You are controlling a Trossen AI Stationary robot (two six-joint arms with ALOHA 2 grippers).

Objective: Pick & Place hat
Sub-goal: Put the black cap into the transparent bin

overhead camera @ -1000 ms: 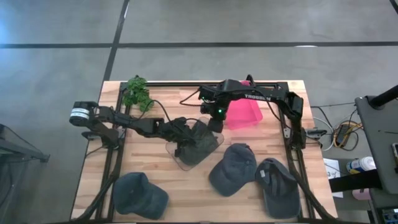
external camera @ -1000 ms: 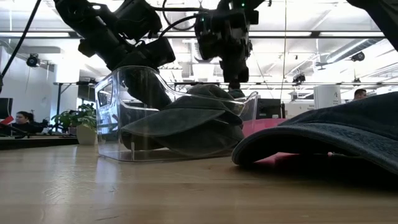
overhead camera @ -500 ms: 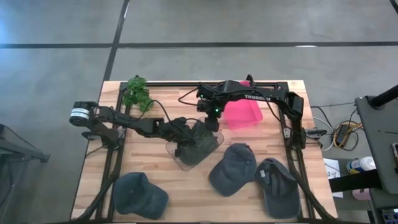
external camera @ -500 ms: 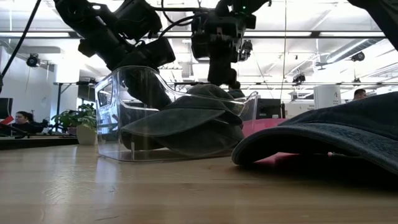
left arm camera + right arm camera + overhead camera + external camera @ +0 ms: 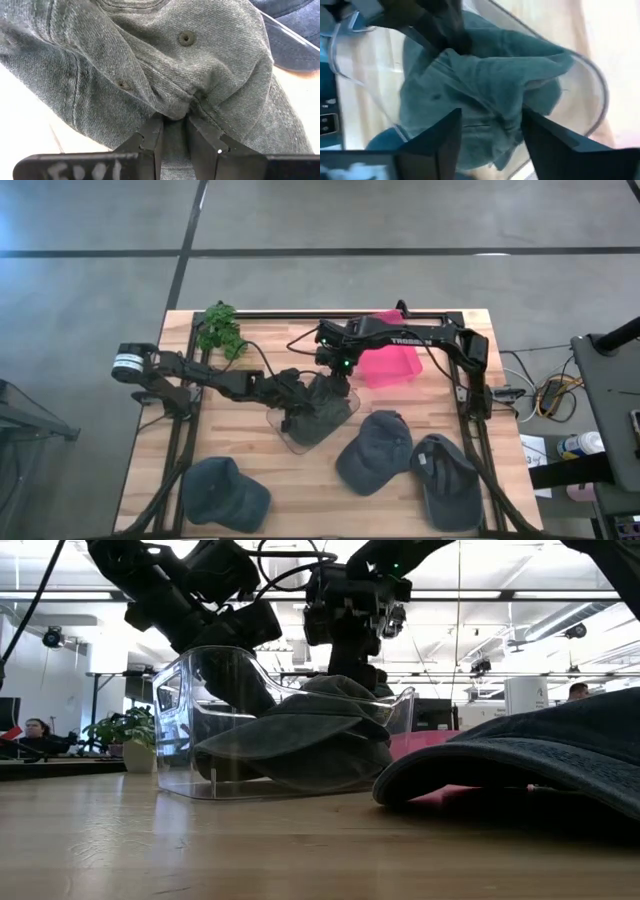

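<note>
A grey-green hat (image 5: 322,408) lies crumpled in a clear plastic bin (image 5: 300,438) at the table's middle, its crown (image 5: 335,690) rising above the bin's rim. My left gripper (image 5: 175,132) reaches into the bin from the left and is shut on the hat. My right gripper (image 5: 490,125) hangs open just above the hat's far side (image 5: 338,375), its fingers apart over the cloth and touching nothing. My left gripper pinches a bunched fold of the hat's crown cloth (image 5: 175,114) between its two fingers. The fingers slant down into the bin from the table's left (image 5: 240,690). The hat rests on the bin's floor, slack around the pinch.
A pink bin (image 5: 392,365) stands behind the clear one, slightly to the right. Three more dark hats lie near the front edge: one at the left (image 5: 225,492), two at the right (image 5: 375,450) (image 5: 445,480). A green plant (image 5: 220,328) sits at the far left.
My right gripper has opened, let go of the hat's top and sunk a little, shifting slightly toward the far left. The hat stays in the clear bin, with my left gripper still shut on it.
</note>
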